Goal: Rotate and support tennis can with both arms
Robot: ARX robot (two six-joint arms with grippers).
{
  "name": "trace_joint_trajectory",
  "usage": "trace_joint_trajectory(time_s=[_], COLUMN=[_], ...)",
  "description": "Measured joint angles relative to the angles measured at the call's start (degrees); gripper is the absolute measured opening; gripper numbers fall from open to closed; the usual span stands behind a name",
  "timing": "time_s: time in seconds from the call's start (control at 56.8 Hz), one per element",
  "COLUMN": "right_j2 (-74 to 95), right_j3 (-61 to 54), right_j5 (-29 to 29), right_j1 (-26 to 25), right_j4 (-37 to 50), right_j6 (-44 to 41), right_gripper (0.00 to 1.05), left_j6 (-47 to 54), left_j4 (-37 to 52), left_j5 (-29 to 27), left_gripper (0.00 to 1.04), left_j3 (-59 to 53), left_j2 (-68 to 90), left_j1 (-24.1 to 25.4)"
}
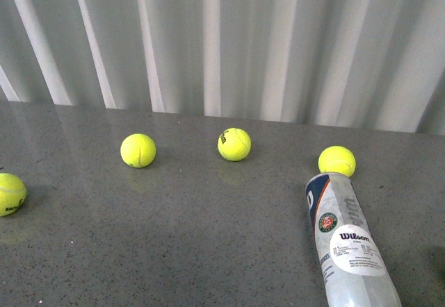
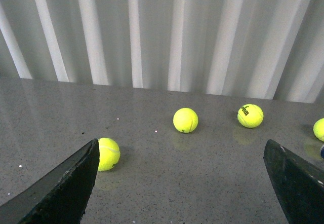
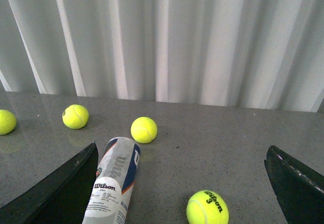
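The tennis can (image 1: 345,241) lies on its side at the front right of the grey table, its label up and one end pointing to the back wall. In the right wrist view the tennis can (image 3: 115,179) lies just inside one black finger (image 3: 61,193) of my open right gripper (image 3: 181,193), not gripped. My left gripper (image 2: 179,183) is also open, its fingers (image 2: 66,186) wide apart over the table with a tennis ball just inside the left one. Neither arm shows in the front view.
Several yellow tennis balls lie loose on the table: one (image 1: 138,150) at mid left, one (image 1: 234,144) in the middle, one (image 1: 336,161) just behind the can, one (image 1: 10,194) at the left edge. Another ball (image 3: 207,207) lies between the right gripper's fingers. A white ribbed wall (image 1: 222,43) closes the back.
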Motion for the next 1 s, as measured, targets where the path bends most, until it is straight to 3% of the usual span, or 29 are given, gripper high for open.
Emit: trace_joint_trajectory(time_s=[0.282, 0.317, 0.352, 0.388, 0.599, 0.67, 0.793, 1.004], right_j2=[0.0, 0.6, 3.7, 7.9, 37.2, 49.7, 67.8, 89.2], right_j3=[0.0, 0.0, 0.5, 1.3, 14.8, 23.4, 37.0, 55.6], right_j5=[0.7, 3.3, 12.7, 16.0, 14.0, 12.0, 13.1, 7.4], right_j1=[0.2, 1.3, 4.5, 5.6, -1.0, -3.3, -2.3, 6.0], right_j4=[0.0, 0.0, 1.2, 4.1, 19.5, 17.0, 9.0, -7.3], right_j6=[0.5, 2.3, 8.6, 11.8, 16.1, 19.1, 20.4, 17.4], right_gripper=[0.98, 0.98, 0.98, 0.98, 0.98, 0.98, 0.98, 0.98], left_j6=[0.0, 0.0, 0.0, 0.0, 0.0, 0.0, 0.0, 0.0], left_j4=[0.0, 0.0, 0.0, 0.0, 0.0, 0.0, 0.0, 0.0], left_j5=[0.0, 0.0, 0.0, 0.0, 0.0, 0.0, 0.0, 0.0], left_gripper=[0.98, 0.98, 0.98, 0.98, 0.98, 0.98, 0.98, 0.98], left_j3=[0.0, 0.0, 0.0, 0.0, 0.0, 0.0, 0.0, 0.0], left_j2=[0.0, 0.0, 0.0, 0.0, 0.0, 0.0, 0.0, 0.0], left_j1=[0.0, 0.0, 0.0, 0.0, 0.0, 0.0, 0.0, 0.0])
